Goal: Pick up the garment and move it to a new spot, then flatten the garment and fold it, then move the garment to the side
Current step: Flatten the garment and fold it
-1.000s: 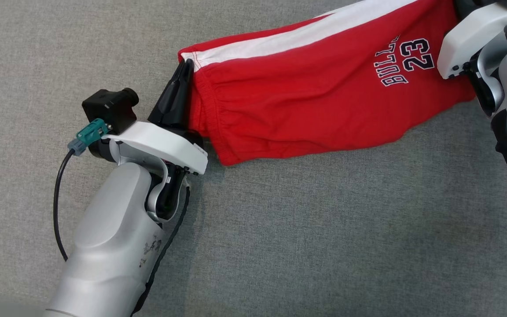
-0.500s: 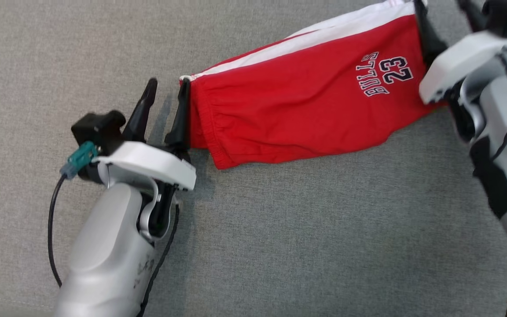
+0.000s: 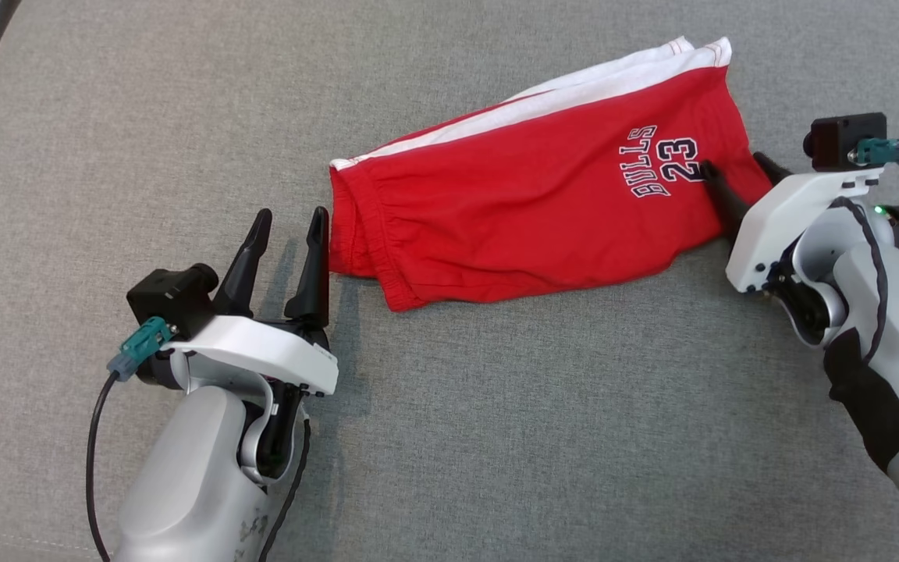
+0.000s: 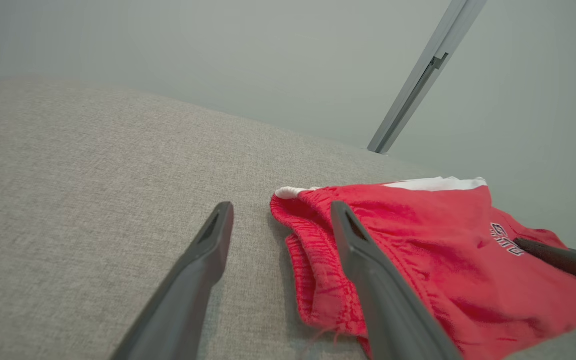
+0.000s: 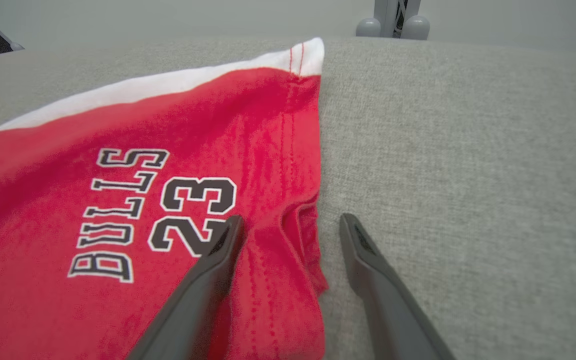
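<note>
Shorts lay free on the cushion, left gripper and right gripper gaping wide at either end; folding step judged underway, regrasp needed.

The garment lay on the surface, between the left tool and the right tool.

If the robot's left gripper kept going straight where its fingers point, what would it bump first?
Probably the waistband end of the red shorts, lying just ahead beside the open left gripper. Farther left is just grey cushion. Depth is hard to judge.
</note>
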Controlling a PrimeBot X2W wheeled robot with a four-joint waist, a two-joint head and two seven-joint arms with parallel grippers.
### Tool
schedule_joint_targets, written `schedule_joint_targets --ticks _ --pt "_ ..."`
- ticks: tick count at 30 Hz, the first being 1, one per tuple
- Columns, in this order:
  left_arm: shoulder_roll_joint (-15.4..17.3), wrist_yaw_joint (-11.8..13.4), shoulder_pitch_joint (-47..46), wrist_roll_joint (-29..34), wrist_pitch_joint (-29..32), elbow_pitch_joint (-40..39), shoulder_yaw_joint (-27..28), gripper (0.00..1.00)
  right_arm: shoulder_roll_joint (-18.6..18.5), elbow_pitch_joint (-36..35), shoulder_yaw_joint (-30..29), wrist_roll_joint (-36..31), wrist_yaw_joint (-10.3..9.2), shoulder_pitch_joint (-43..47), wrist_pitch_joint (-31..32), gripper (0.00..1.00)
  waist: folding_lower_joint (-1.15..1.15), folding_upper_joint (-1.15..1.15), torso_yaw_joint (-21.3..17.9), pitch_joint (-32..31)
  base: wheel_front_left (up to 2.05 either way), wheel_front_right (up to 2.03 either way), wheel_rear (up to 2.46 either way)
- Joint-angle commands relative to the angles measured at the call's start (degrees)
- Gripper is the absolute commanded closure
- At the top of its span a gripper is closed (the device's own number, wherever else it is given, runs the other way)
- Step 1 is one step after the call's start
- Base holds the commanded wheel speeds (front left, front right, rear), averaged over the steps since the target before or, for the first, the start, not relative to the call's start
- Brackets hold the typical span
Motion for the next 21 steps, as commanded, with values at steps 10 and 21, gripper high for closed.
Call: schedule_joint_targets --ticks 10,21 --pt "0.26 0.34 4.23 2.19 -0.26 1.57 2.17 0.0 0.92 -1.55 -0.28 8.38 0.0 7.05 -8.68 1.0 0.0 0.0 -2.13 -6.57 0.0 0.0 0.0" --pt "0.26 -0.25 11.44 3.6 -0.25 2.71 4.18 0.0 -0.09 -2.12 0.01 14.95 0.01 18.24 -12.04 1.0 0.0 0.0 -4.7 -14.69 0.0 0.0 0.0"
